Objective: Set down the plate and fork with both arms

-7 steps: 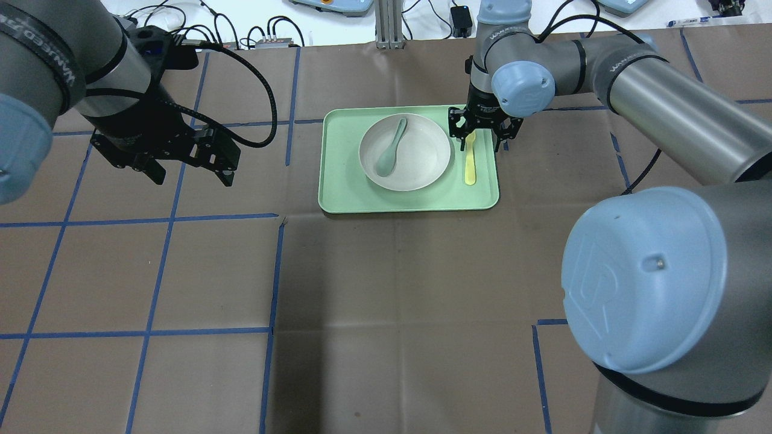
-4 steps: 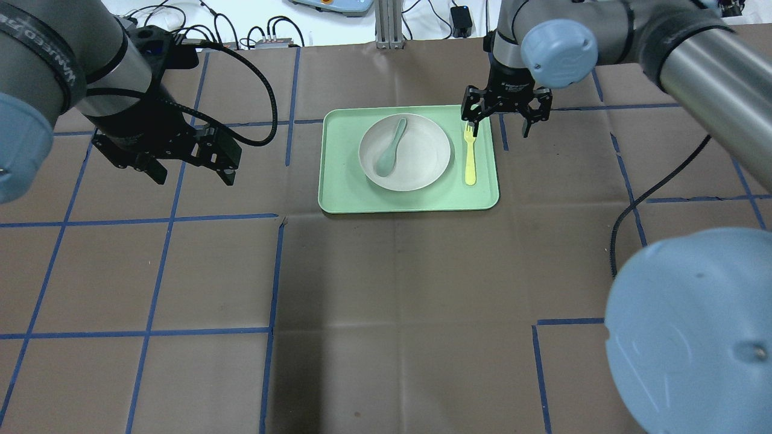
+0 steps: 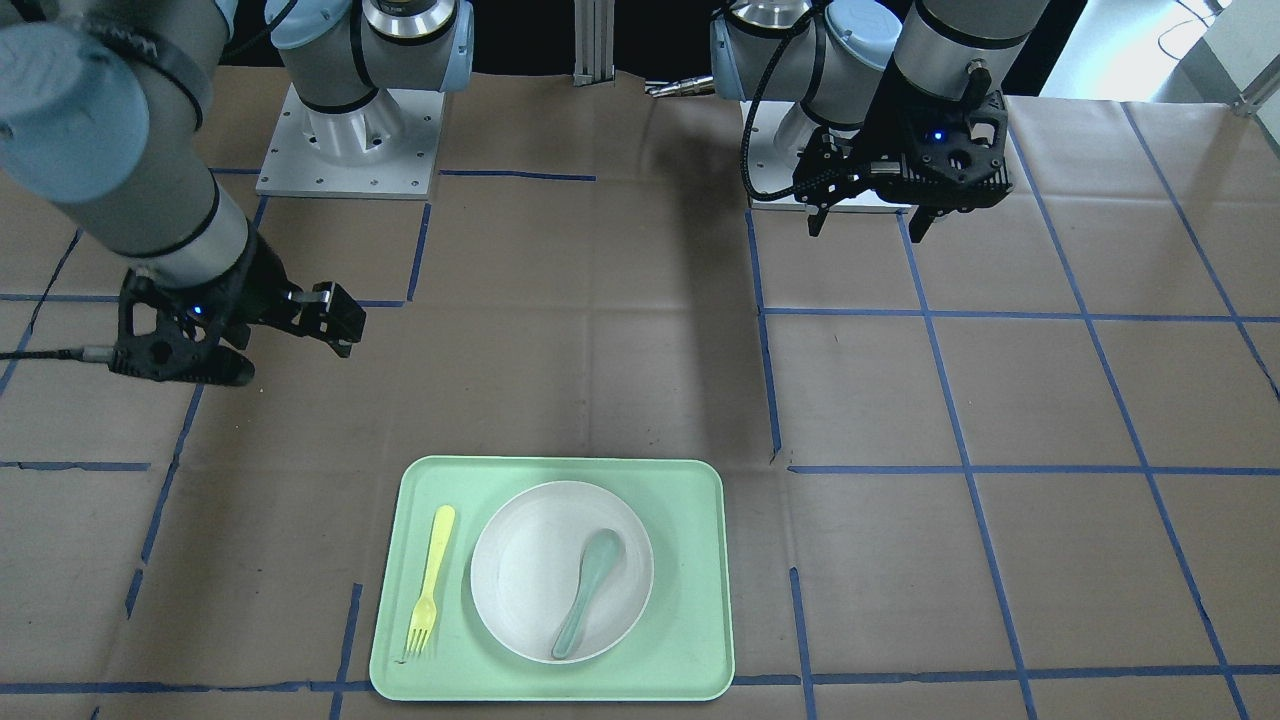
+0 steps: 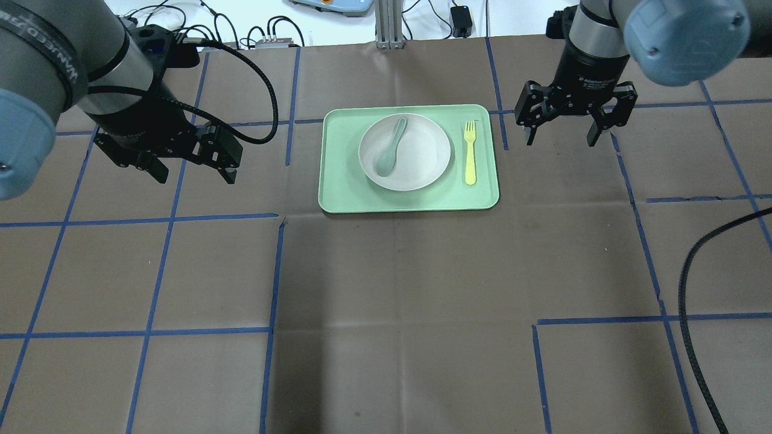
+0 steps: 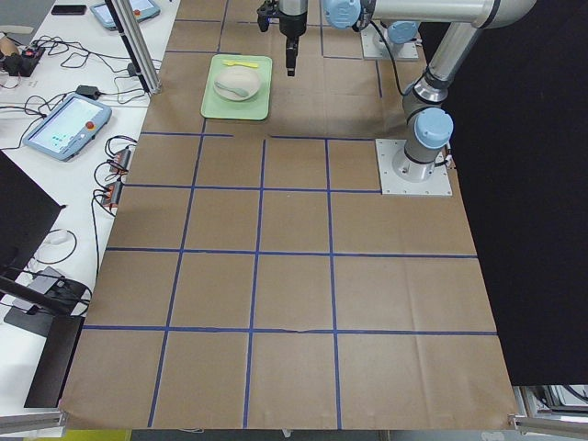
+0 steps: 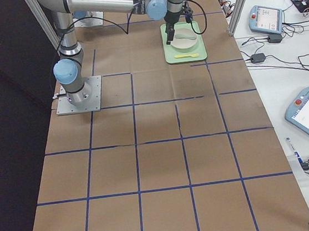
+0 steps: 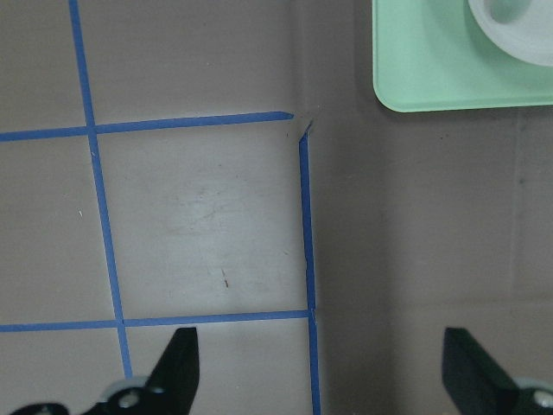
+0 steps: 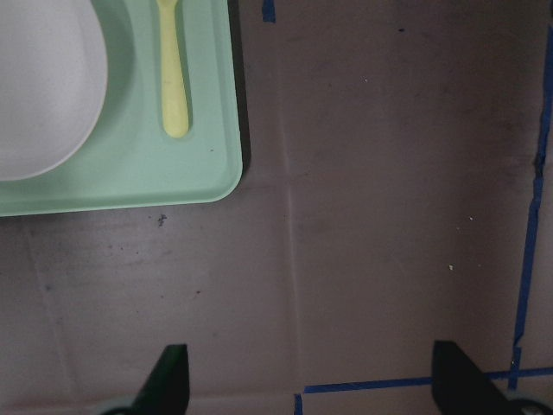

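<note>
Black right gripper (image 4: 562, 140): my jaws wide, empty.
Fork (image 4: 470, 154): near its left, on tray (image 4: 338, 193) beside plate (image 4: 422, 163).
Plate: beyond fork, holding spoon (image 4: 389, 150).
Left gripper (image 4: 196, 175): wide, empty, past tray.
Progress: I judge both placed; only retreat left.

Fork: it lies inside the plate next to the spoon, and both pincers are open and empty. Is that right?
Not quite. The fork lies on the tray beside the plate, not inside it; only the spoon is in the plate. The overhead exterior view shows this. The left pincer and the right pincer are open and empty, as stated.
</note>
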### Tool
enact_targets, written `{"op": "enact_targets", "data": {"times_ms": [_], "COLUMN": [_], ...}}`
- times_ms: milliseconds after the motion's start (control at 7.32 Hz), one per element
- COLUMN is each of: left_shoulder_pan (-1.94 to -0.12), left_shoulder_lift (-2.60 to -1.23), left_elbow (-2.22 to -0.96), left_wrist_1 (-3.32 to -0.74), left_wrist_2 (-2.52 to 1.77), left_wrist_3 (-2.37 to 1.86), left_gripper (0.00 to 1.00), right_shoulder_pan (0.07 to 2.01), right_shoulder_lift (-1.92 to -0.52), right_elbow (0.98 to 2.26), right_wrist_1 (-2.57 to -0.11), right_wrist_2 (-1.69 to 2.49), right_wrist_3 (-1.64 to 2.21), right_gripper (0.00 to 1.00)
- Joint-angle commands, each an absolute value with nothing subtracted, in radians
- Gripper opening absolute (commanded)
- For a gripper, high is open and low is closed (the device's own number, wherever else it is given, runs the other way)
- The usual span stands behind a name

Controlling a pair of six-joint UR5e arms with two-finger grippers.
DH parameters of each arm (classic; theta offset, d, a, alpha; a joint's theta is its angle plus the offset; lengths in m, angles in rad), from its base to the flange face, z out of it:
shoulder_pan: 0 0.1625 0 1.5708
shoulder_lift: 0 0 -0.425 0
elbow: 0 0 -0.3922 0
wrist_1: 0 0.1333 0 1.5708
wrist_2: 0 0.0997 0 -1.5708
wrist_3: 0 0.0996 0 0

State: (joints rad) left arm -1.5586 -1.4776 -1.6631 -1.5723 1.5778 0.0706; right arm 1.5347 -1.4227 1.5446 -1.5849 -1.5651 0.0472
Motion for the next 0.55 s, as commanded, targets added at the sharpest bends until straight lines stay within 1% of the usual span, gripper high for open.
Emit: {"op": "enact_targets", "data": {"times_ms": [0, 410], "left_shoulder_pan": [-1.559, -1.559], "left_shoulder_lift": [-1.477, -1.477], "left_elbow": [-1.664, -1.667], "left_wrist_1": [-1.572, -1.572], "left_wrist_2": [1.578, 1.582], "left_wrist_3": [0.071, 0.074], "left_gripper": [1.0, 1.0], "right_shoulder_pan": [1.531, 1.569], "right_shoulder_lift": [-1.541, -1.56], "right_elbow": [1.574, 1.578], "right_wrist_1": [-1.577, -1.566], "right_wrist_2": [-1.562, -1.561], "right_wrist_3": [0.06, 0.06], "right_gripper": [1.0, 1.0]}}
